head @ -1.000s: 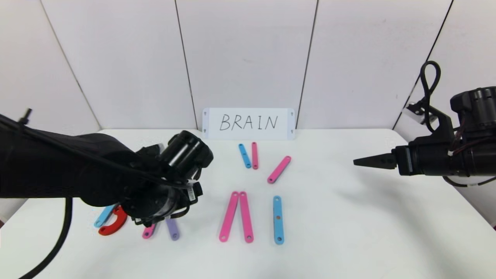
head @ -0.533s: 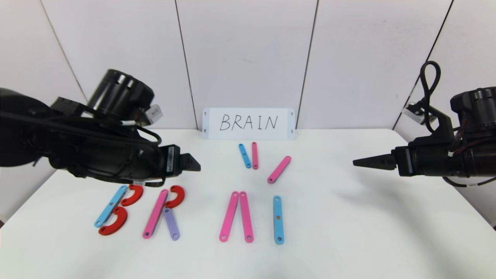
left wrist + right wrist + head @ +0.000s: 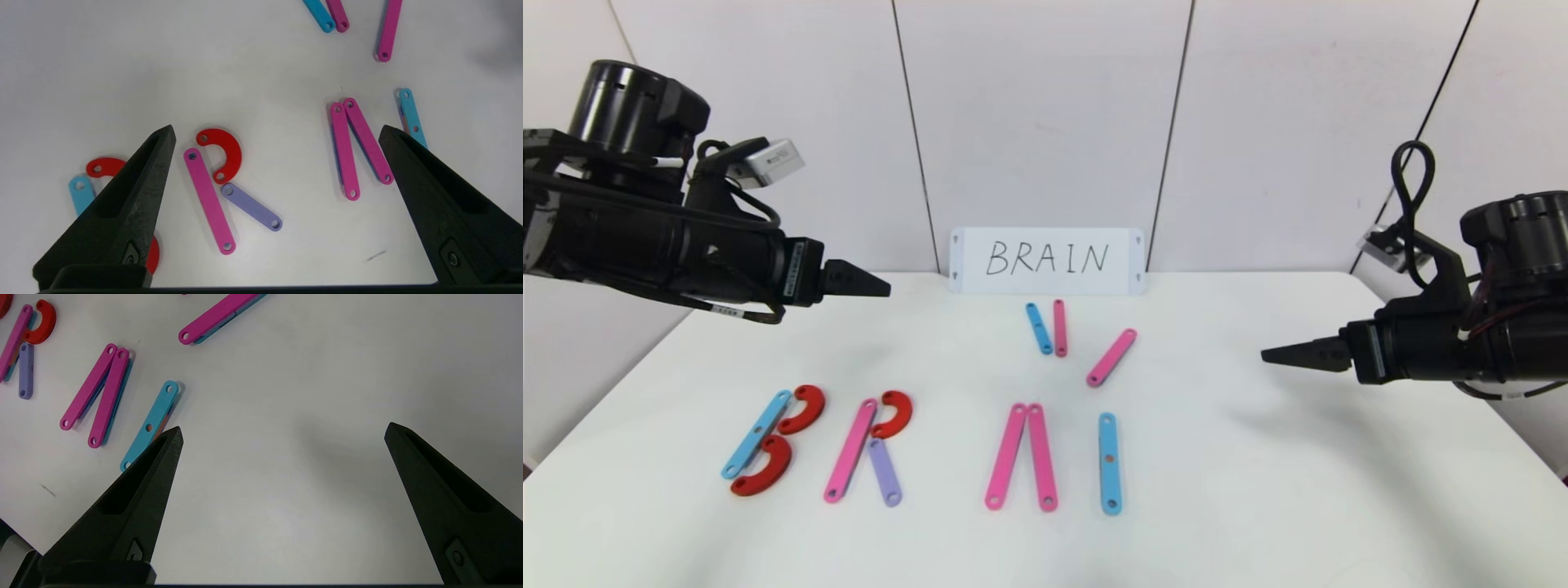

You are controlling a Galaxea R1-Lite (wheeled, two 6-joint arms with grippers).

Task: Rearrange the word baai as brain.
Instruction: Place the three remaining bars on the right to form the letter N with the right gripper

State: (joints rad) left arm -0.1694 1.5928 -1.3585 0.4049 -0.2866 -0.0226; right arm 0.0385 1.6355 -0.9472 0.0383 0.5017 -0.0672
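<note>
A row of letters lies along the near part of the white table [image 3: 1258,490]. At the near left is the B [image 3: 768,441], a blue strip with 2 red curves on its right. Just right of it is the R [image 3: 870,449]: a pink strip [image 3: 209,201], a red curve [image 3: 224,153] at its far end and a purple strip [image 3: 252,206] as the leg. Right of the R, the A [image 3: 1021,457] is 2 pink strips touching at their far ends, with no crossbar. Just right of that stands the I [image 3: 1108,463], 1 blue strip.

Farther back, near the card [image 3: 1047,260] reading BRAIN, lie 3 loose strips: a short blue [image 3: 1038,327] and a short pink [image 3: 1059,327] side by side, and a slanted pink [image 3: 1111,357] to their right.

The left gripper [image 3: 870,286] hangs high over the far left of the table, well above and behind the B and R. Its wrist view shows its fingers [image 3: 135,192] spread wide, holding nothing.

The right gripper [image 3: 1278,355] hovers at the right, well apart from the I and the slanted pink strip, fingers [image 3: 151,473] also wide apart and empty.
</note>
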